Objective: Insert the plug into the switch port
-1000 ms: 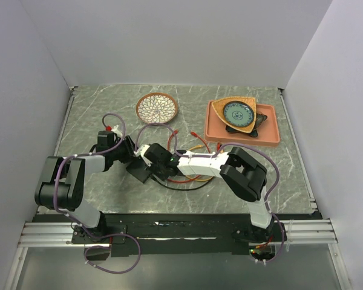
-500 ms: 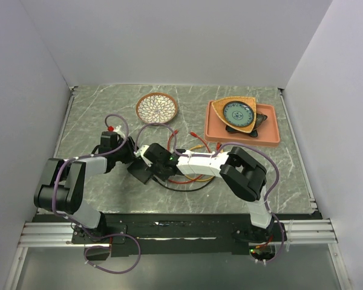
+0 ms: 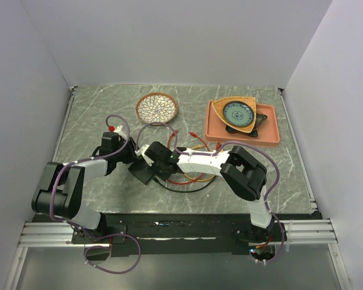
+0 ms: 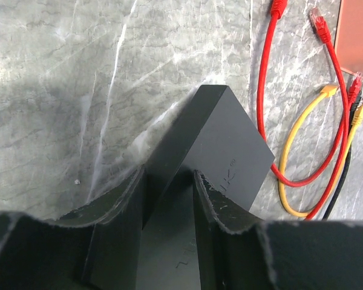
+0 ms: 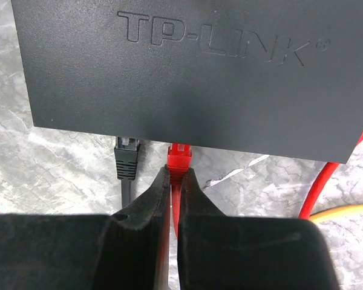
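Left claw [image 4: 166,181]: part closed, gripping one end of the switch on both sides.
Switch [image 4: 224,139]: black box on the grey counter [image 4: 78,72], between the claws.
Black plug [image 5: 126,158]: in an edge port.
Red plug [image 5: 180,156]: at the neighbouring port, seemingly partly in.
Right claw [image 5: 174,181]: pinched almost closed on the red plug's tail.

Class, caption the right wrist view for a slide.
Right hand pinches the red plug at the switch edge, beside a black plug.
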`<act>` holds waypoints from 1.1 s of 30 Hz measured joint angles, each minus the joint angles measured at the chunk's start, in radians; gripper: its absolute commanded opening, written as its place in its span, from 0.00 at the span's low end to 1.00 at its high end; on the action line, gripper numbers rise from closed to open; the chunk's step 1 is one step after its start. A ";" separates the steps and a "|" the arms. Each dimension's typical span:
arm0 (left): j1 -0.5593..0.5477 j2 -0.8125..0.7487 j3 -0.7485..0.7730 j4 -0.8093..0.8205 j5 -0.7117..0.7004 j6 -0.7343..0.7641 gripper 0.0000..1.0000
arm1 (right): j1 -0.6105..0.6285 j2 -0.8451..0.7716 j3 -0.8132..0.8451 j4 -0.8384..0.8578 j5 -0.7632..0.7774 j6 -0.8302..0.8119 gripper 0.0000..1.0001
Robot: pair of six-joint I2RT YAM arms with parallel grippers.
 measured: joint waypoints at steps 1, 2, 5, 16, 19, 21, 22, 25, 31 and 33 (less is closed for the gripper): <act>-0.001 0.000 -0.003 0.005 -0.001 -0.001 0.38 | -0.001 0.000 0.001 -0.001 -0.001 0.000 0.00; -0.001 0.002 -0.007 0.011 -0.001 -0.004 0.39 | -0.002 0.000 0.001 -0.004 -0.003 0.000 0.00; -0.002 0.010 -0.015 0.031 -0.004 -0.012 0.40 | -0.002 0.000 0.003 -0.008 -0.009 0.000 0.00; -0.019 0.013 -0.014 0.021 -0.058 -0.042 0.58 | -0.002 0.000 0.005 -0.009 -0.001 -0.005 0.13; -0.020 0.001 -0.011 -0.002 -0.072 -0.056 0.62 | -0.002 0.000 0.000 0.006 0.006 -0.007 0.21; -0.018 -0.001 0.003 -0.031 -0.080 -0.060 0.64 | -0.002 -0.002 -0.008 0.021 0.008 -0.011 0.23; -0.017 -0.001 0.009 -0.043 -0.082 -0.060 0.66 | -0.002 -0.003 -0.010 0.027 0.009 -0.011 0.25; 0.001 -0.001 0.030 -0.092 -0.079 -0.064 0.67 | -0.002 -0.010 -0.029 0.064 0.011 -0.012 0.31; 0.062 -0.024 0.034 -0.167 -0.053 -0.083 0.69 | -0.002 -0.048 -0.055 0.144 0.040 -0.016 0.53; 0.073 -0.034 0.034 -0.188 -0.055 -0.083 0.69 | -0.002 -0.070 -0.068 0.148 0.052 -0.019 0.54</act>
